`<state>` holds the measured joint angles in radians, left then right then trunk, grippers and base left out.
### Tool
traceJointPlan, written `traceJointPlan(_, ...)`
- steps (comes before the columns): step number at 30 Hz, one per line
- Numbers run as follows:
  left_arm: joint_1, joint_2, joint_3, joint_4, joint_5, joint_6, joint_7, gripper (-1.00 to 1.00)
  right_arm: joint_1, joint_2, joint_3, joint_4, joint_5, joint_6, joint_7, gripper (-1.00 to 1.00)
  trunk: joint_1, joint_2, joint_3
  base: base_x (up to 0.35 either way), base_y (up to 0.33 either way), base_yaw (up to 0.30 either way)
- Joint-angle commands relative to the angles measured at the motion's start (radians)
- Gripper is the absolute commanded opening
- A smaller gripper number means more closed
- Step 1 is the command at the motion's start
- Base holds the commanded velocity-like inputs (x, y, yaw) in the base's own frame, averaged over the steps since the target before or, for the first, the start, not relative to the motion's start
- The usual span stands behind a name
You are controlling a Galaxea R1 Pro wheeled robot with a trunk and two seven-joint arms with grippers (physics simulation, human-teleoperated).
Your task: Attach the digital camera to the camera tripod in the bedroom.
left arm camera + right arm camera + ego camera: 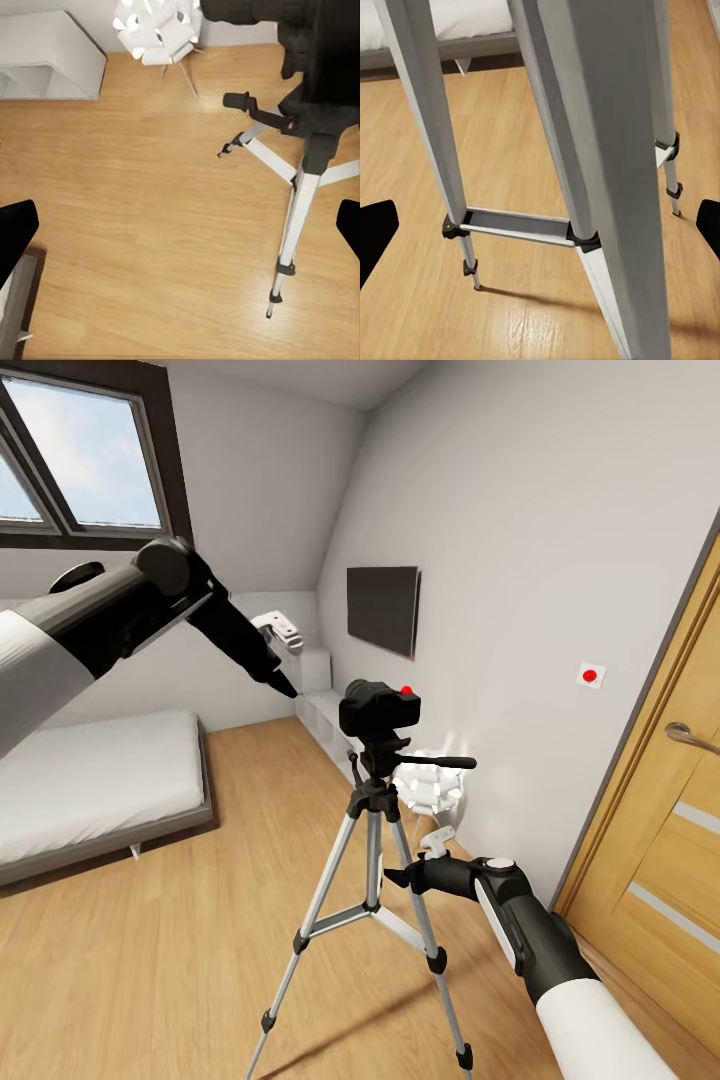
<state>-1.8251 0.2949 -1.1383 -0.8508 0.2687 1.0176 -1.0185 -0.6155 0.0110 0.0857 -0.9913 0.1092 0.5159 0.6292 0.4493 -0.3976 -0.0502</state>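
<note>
I count one digital camera (379, 707), sitting on the black head of the one camera tripod (372, 880) in the middle of the bedroom floor (150, 960), its red button facing up and the pan handle sticking out toward the wall. The tripod has three silver legs; in the head view I see all three spread on the wood, tied by centre braces. There is one bed (90, 785) to the left, one dark TV (383, 608) on the wall, one skylight (75, 455), one wooden door (670, 800) at the right, and one white bulbous lamp (430, 785) behind the tripod. My two arms are both in view. The left arm is raised high and reaches forward, its left gripper (280, 635) up near the camera's level but apart from it, to its left; in the left wrist view I look down on the camera (300, 30) and tripod (300, 195), and the two dark fingertips sit wide at the frame edges with nothing between them, so it is released. The right arm is low and bent inward, its right gripper (400, 877) just beside a tripod leg (585, 150); its fingertips likewise stand far apart, spread wide and gripping nothing.
</note>
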Motion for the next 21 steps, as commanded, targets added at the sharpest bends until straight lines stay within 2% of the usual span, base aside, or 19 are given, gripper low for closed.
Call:
traceJointPlan(1,-0.002,0.008,-0.004,-0.004,0.003,0.004,-0.002,1.00,-0.001,0.001,-0.001,-0.001,0.010,0.003,0.007,1.00,0.001,-0.002,-0.002,0.000,0.000,0.000)
traceJointPlan(7,0.004,0.049,-0.007,-0.014,0.005,0.003,-0.006,1.00,-0.001,0.001,-0.001,-0.001,0.010,0.003,0.006,1.00,0.001,-0.002,-0.002,0.000,0.000,0.000)
traceJointPlan(21,0.055,0.111,-0.008,-0.005,0.014,-0.011,0.002,1.00,-0.001,0.001,-0.001,-0.004,0.010,0.003,0.006,1.00,0.001,-0.002,-0.002,0.000,0.000,0.000)
